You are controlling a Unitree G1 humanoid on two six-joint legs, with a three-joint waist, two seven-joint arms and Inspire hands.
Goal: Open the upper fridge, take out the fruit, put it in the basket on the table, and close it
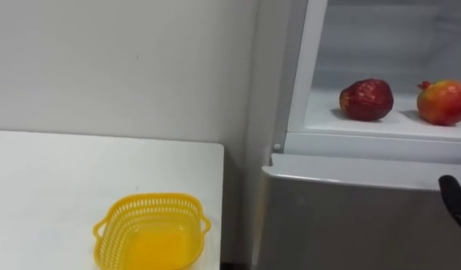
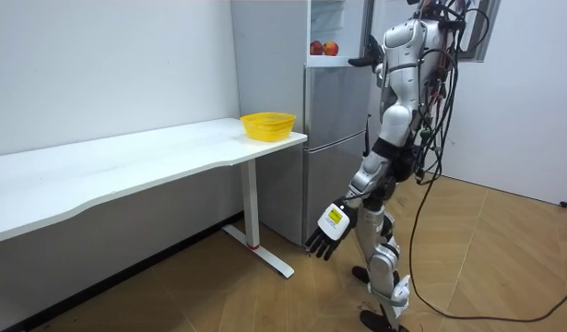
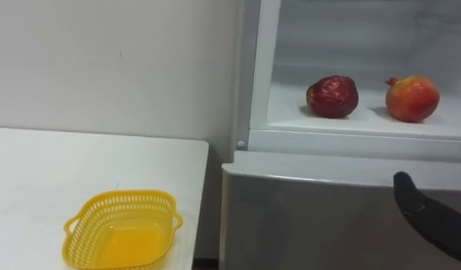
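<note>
Two red pomegranates lie on the white shelf (image 1: 324, 112) of the open upper fridge: a darker one (image 1: 366, 99) on the left and a brighter one (image 1: 443, 102) on the right. My right hand (image 3: 432, 221) is dark and comes in at the lower right. It is open with straight fingers, in front of the lower fridge door and below the fruit, touching neither. In the room view I stand facing the fridge with this right hand (image 2: 359, 63) raised towards the shelf. My left hand (image 2: 325, 240) hangs open by my thigh.
A yellow mesh basket (image 1: 151, 231) stands empty near the right end of the white table (image 1: 58, 180), just left of the fridge. The grey lower fridge door (image 1: 350, 217) is closed. A plain wall runs behind the table.
</note>
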